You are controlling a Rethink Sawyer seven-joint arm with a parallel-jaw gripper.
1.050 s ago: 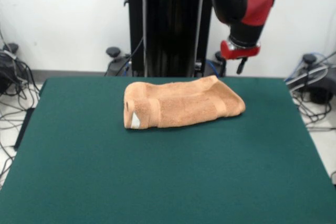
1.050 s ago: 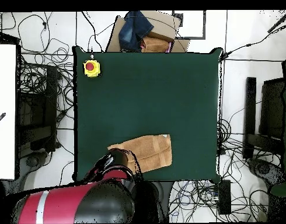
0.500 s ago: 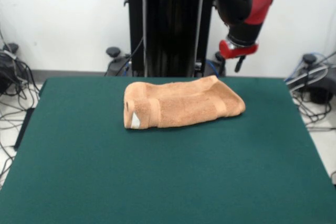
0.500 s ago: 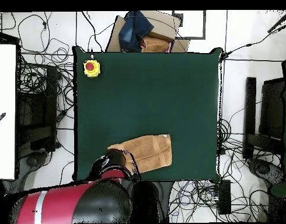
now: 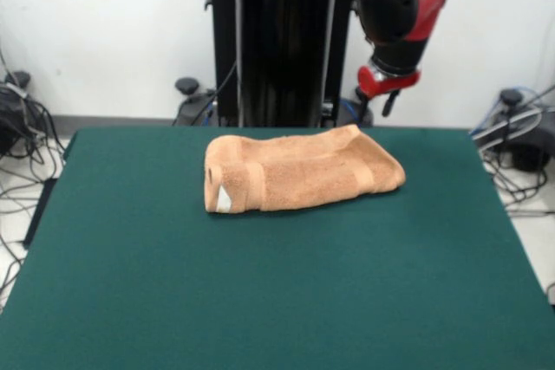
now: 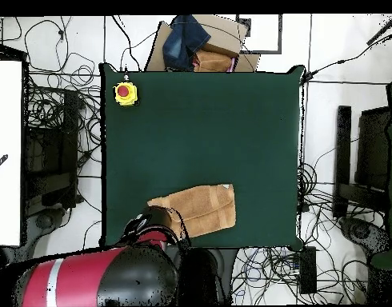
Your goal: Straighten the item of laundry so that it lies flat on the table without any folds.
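the light orange-tan terry-cloth towel (image 5: 299, 171) lies bunched and folded over itself into a thick, long bundle, not spread flat. in the front view it sits in the far half of the dark green felt-topped counter (image 5: 260, 301), a little right of the middle, running left to right with its right end slightly farther back. a woven band stripe crosses the bundle near each end, and a small white tag (image 5: 224, 200) shows at the near left end, beside a rolled opening in the cloth. in the overhead view the towel (image 6: 201, 206) lies near the bottom edge of the counter (image 6: 199, 120), slanted, with its left end partly hidden under the arm.

the red and black robot arm (image 5: 401, 6) hangs above and behind the towel's right end in the front view, well clear of the cloth. below its red wrist ring the tool (image 5: 386, 103) shows only as a dark stub, and i cannot tell whether it is open or closed. it touches nothing.

in the overhead view a yellow box with a red round button (image 6: 125, 93) sits at the counter's top left corner, well apart from the towel. tangled cables (image 6: 55, 136) lie on the floor round the counter.
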